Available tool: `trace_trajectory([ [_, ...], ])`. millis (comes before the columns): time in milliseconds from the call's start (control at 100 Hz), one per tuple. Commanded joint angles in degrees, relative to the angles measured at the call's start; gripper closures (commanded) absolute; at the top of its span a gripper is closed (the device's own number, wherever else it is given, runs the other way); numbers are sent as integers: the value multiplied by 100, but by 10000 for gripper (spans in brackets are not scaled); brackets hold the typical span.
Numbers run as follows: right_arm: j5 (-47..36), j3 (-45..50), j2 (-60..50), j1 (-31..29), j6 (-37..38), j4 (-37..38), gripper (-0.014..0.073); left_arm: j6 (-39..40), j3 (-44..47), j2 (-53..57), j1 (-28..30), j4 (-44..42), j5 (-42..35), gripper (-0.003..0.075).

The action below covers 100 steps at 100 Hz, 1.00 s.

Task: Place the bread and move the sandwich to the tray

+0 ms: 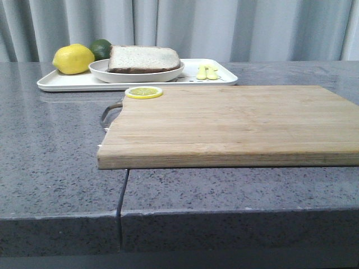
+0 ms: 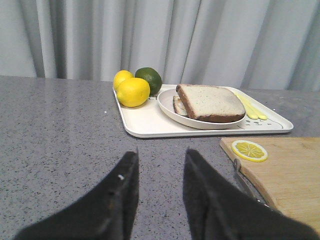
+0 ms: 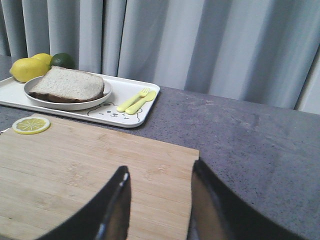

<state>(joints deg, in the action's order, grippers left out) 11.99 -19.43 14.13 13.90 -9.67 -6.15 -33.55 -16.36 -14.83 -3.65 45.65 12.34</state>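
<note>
Progress: sandwich (image 1: 143, 59) on its plate already sits on the tray (image 1: 67, 83), bread topmost (apparently complete) | Count: two lemons, one lime, one lemon slice, one cutting board (image 1: 235, 126) | Left gripper (image 2: 160, 192), right gripper (image 3: 159, 205): fingers parted, holding nothing.

Cutting board (image 1: 235, 126) nearest on table (image 1: 56, 162), lemon slice (image 1: 143, 92) on its far-left corner, tray (image 1: 61, 83) behind, holding plate (image 1: 137, 74) with sandwich (image 1: 143, 58), lemons (image 1: 73, 59) left, cutlery (image 1: 206, 72) right.
</note>
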Motion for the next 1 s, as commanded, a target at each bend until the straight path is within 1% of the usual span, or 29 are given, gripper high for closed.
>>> trace_trajectory([
  [0,-485,-136,38,-24,-66,52,456,4,-162,-51,-39,52,-374,642],
  [90,-485,-136,38,-24,-66,52,631,4,-162,-51,-39,52,-374,741],
  [140,-485,-136,38,-24,-66,52,717,4,-162,-51,-39,52,-374,739],
  [180,-480,-136,38,-24,-66,52,706,4,-162,-51,-39,52,-374,739],
  [990,-475,-136,38,-24,-66,52,710,4,-63,-3,-39,-7,-388,739],
])
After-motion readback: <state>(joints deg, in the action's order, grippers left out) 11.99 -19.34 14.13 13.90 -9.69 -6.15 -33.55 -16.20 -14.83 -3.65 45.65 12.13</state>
